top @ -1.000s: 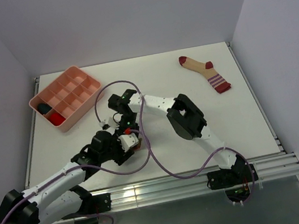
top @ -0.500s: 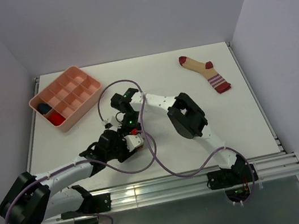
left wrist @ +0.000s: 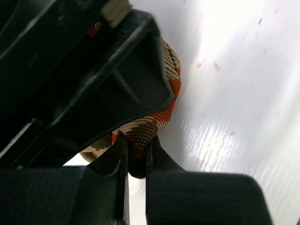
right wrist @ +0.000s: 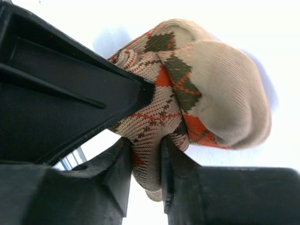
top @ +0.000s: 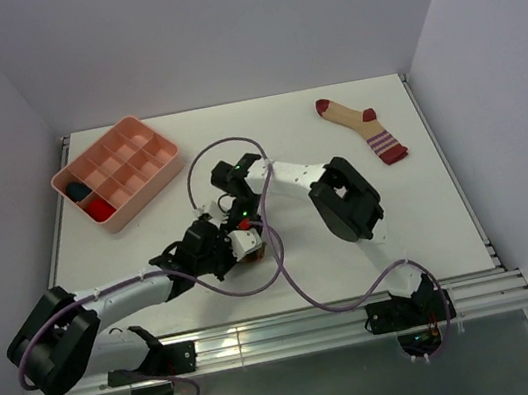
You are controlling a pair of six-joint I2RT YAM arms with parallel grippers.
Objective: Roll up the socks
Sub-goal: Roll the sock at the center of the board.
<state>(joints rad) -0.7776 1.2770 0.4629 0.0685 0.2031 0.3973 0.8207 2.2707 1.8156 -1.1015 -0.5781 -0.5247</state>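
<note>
Argyle sock point(right wrist: 201, 93) is bunched in a lump on the white table point(top: 428, 210), nearer the arm bases than the pink tray point(top: 147, 192) and to the tray's right. Left gripper point(left wrist: 136, 150) pinches a fold of it, fingers almost together on the fabric. Right gripper point(right wrist: 145, 154) pinches another fold from the lump's far side. Further back is the tray itself, with a dark bundle point(top: 76, 191) and a red bundle point(top: 97, 209) in its left-end compartments. Striped sock point(top: 364, 128) lies flat, well right of the tray, with its red toe towards the tray and nothing touching it.
</note>
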